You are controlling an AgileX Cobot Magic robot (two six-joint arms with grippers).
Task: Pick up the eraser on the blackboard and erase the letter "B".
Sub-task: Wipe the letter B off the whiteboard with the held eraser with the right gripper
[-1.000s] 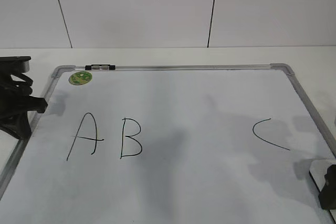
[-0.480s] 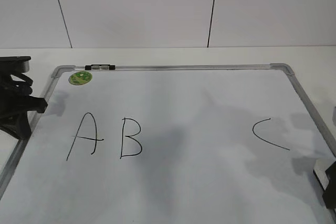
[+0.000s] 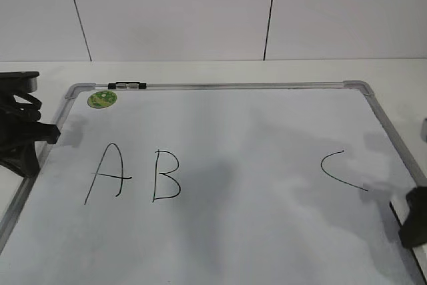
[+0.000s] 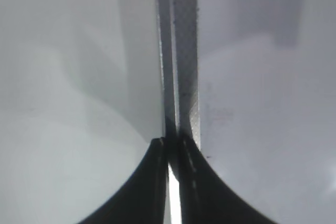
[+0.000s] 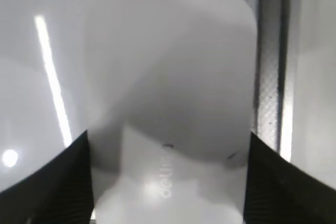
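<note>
The blackboard (image 3: 267,245) is a white board with a silver frame, lying flat. The black letter "B" (image 3: 166,175) stands left of centre, between "A" (image 3: 107,173) and, far right, "C" (image 3: 341,170). The white eraser (image 5: 168,66) lies by the board's right frame (image 5: 270,51). My right gripper (image 5: 168,137) is open, one finger at each side of the eraser. In the exterior view the right gripper (image 3: 415,221) partly covers the eraser at the lower right. My left gripper (image 4: 172,142) is shut and empty over the board's left frame (image 4: 184,51); it also shows in the exterior view (image 3: 40,139).
A round green sticker (image 3: 102,99) sits at the board's top left corner. A small black and clear clip (image 3: 127,86) lies on the top frame. A white panelled wall stands behind the table.
My right gripper has moved left and farther in over the eraser, which showed beside it before and is now partly covered. The left arm has not moved.
</note>
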